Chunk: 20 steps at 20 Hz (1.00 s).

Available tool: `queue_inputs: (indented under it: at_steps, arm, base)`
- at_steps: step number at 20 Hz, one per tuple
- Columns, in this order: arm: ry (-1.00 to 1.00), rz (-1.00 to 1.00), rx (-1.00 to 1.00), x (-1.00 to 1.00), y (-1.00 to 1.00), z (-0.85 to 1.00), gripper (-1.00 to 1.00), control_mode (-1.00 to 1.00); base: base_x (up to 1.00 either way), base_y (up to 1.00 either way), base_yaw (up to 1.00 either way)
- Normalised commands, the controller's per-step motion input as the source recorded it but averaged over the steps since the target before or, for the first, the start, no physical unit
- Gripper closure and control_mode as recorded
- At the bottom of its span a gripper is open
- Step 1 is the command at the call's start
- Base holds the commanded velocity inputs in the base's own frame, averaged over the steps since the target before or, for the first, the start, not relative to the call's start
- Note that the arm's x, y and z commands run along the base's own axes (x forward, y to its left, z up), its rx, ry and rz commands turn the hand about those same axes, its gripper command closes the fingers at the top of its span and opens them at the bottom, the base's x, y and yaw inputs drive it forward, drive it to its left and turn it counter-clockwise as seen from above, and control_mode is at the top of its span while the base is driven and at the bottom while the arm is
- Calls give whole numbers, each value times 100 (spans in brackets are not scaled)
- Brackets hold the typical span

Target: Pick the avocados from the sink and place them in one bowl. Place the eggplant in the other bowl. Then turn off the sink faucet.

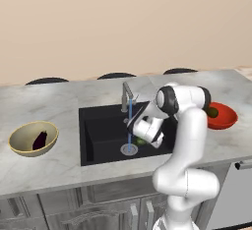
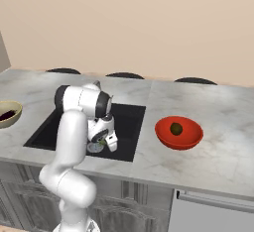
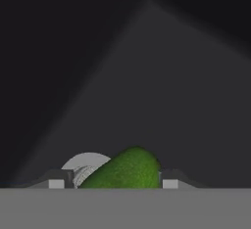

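My gripper (image 1: pixel 143 136) is down inside the black sink (image 1: pixel 98 130), beside the silver drain (image 1: pixel 129 149). It is open, with the bright green avocado (image 3: pixel 125 170) lying between its fingertips (image 3: pixel 169 181). In the right base view a sliver of that avocado (image 2: pixel 101 142) shows at the hand (image 2: pixel 105 141). The darker avocado (image 2: pixel 175 128) lies in the red bowl (image 2: pixel 178 141) on the counter to the right of the sink. The eggplant (image 1: pixel 41 139) rests in the tan bowl (image 1: pixel 19 148) on the left. A thin blue stream (image 1: pixel 130 121) runs from the faucet (image 1: pixel 127 94).
Grey marble counter (image 1: pixel 59 106) surrounds the sink. Several dark stool tops (image 1: pixel 116 75) line its far edge. Cabinet fronts and a grey appliance (image 1: pixel 236 194) stand below the counter's near edge. My own forearm (image 1: pixel 189 135) stands over the sink's right side.
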Motion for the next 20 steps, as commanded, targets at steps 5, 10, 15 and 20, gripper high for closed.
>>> queue_inputs:
  at_steps: [5,10,15,20]
  arm:
    - [0,0,0,-26,-44,47,100,-100]
    - [-2,0,0,-32,-20,56,100,-100]
    - [-6,0,0,-20,-4,78,100,-100]
    - [-1,0,0,-4,-9,90,100,-100]
  base:
    - [0,0,0]
    - [0,0,0]
    - [0,0,0]
    - [0,0,0]
